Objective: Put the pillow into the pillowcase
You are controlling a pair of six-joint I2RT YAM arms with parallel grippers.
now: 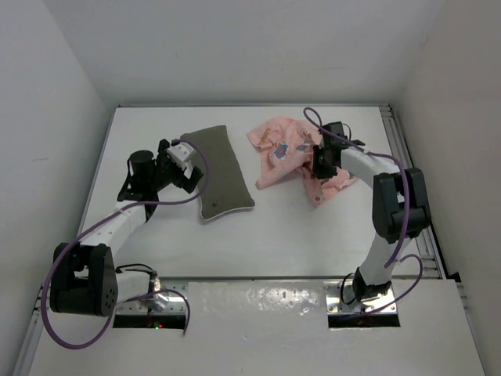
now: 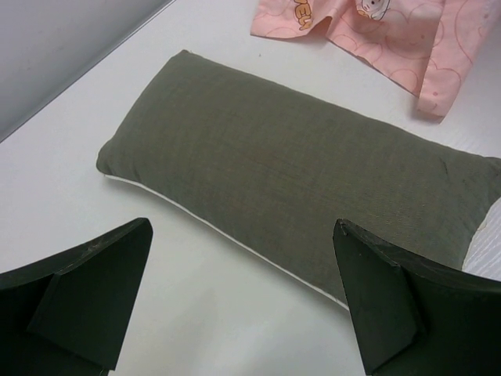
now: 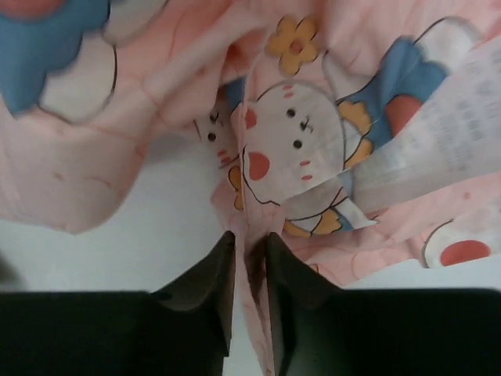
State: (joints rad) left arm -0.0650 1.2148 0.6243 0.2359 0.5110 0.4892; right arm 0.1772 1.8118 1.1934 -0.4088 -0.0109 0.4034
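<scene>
The olive-grey pillow (image 1: 221,171) lies flat on the white table, left of centre; the left wrist view shows it (image 2: 297,172) with its pale edge seam toward me. My left gripper (image 1: 185,162) is open and empty at the pillow's left long edge (image 2: 243,243), its fingers apart above the table. The pink printed pillowcase (image 1: 293,153) lies crumpled at the back right. My right gripper (image 1: 315,166) is shut on a fold of the pillowcase (image 3: 290,141), the fabric pinched between the two fingers (image 3: 250,251).
White walls close the table on the left, back and right. A metal rail (image 1: 407,172) runs along the right edge. A pillowcase corner (image 2: 368,35) lies just beyond the pillow's far edge. Bare table surface (image 1: 297,235) lies in front of both objects.
</scene>
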